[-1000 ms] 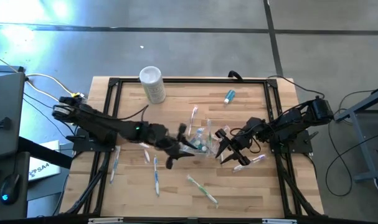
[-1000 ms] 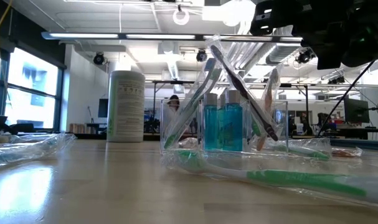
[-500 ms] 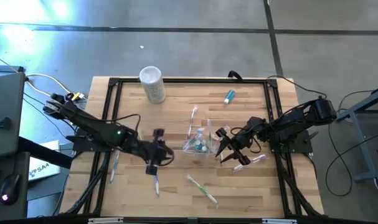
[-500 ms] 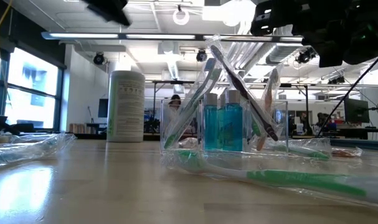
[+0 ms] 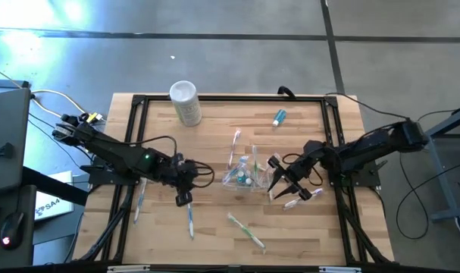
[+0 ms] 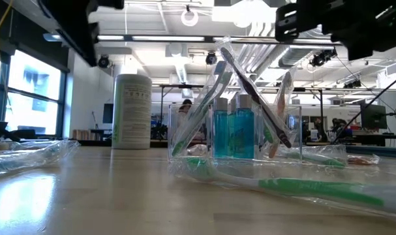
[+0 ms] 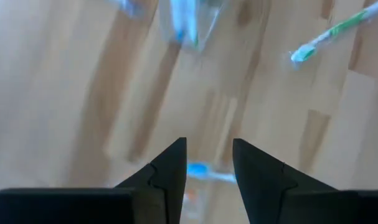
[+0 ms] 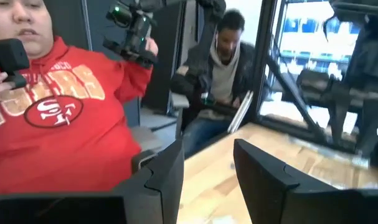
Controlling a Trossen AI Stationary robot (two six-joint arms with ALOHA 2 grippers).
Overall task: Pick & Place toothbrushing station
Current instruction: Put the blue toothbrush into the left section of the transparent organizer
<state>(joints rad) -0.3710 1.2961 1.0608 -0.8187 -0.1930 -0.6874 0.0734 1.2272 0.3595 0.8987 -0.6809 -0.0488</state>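
Note:
The clear plastic cup [image 5: 245, 174] stands on the table's middle and holds several toothbrushes and teal toothpaste tubes [image 6: 234, 134]. Its toothbrushes lean on its rim. My left gripper [image 5: 183, 191] is open and empty to the cup's left, pointing down over a blue toothbrush [image 5: 190, 220], whose head shows between the fingers in the left wrist view [image 7: 200, 169]. My right gripper [image 5: 280, 182] is open and empty just right of the cup, above a pink toothbrush [image 5: 304, 197].
A tall white cylinder [image 5: 186, 102] stands at the far left. A loose teal tube [image 5: 279, 117] lies at the far side. More toothbrushes lie on the table at the left [image 5: 139, 199] and near the front [image 5: 246, 230]. Two people [image 8: 58, 106] are beyond the table.
My left gripper has drawn away from the cup toward the table's left edge and tipped down toward the blue toothbrush. The cup and its contents have stayed in place.

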